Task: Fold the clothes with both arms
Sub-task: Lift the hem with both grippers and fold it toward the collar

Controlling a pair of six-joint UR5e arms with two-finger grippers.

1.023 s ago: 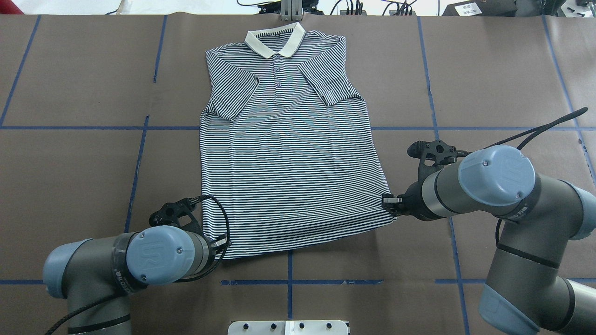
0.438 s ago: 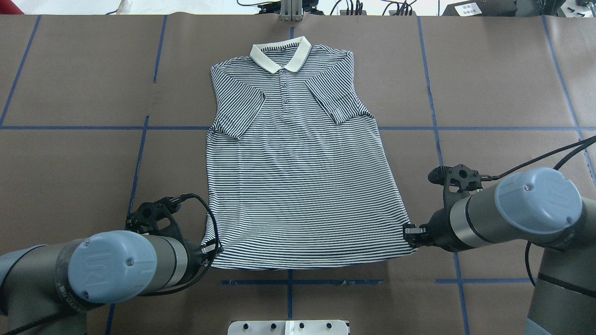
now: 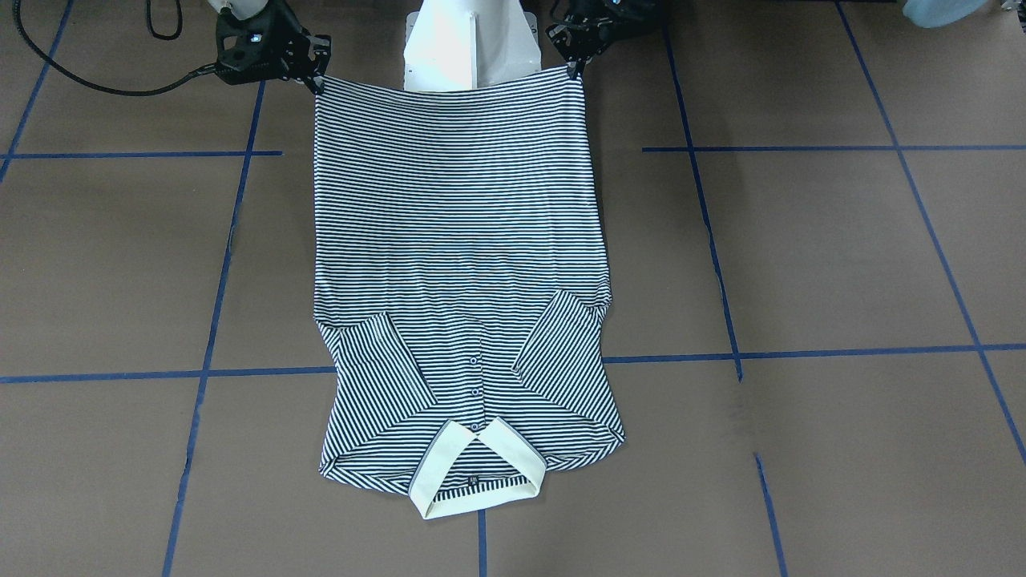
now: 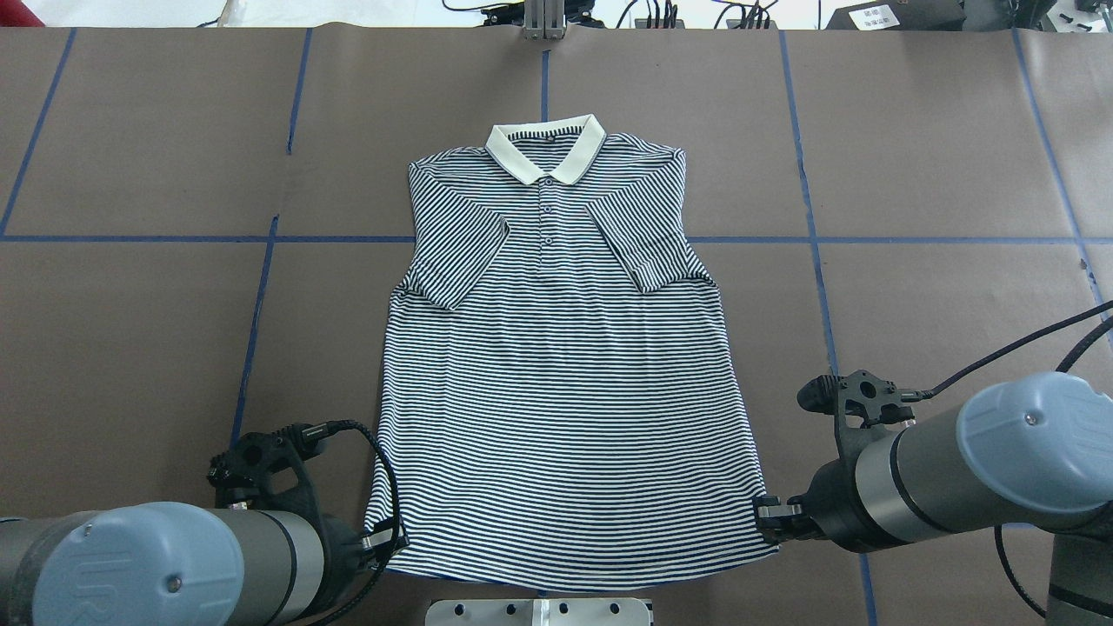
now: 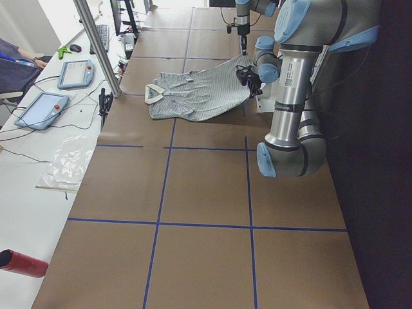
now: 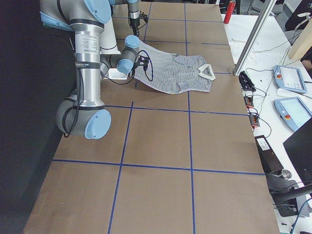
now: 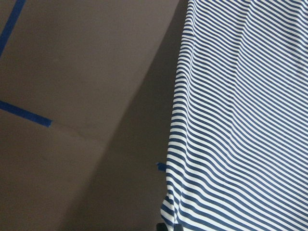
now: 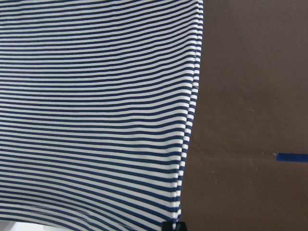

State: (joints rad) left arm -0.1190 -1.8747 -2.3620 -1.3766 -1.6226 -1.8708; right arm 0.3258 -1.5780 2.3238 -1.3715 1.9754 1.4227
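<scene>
The shirt (image 4: 556, 374) is spread on the desk (image 4: 130, 348), its long axis running straight away from the robot, collar (image 4: 545, 148) farthest. One near hem corner each is pinched by the closed left hand (image 4: 383, 541) and right hand (image 4: 769, 515).

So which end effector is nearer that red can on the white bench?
Left. The left end effector pinches the shirt's hem corner on the can's side of the table; the right end effector holds the opposite hem corner, farther across.
</scene>
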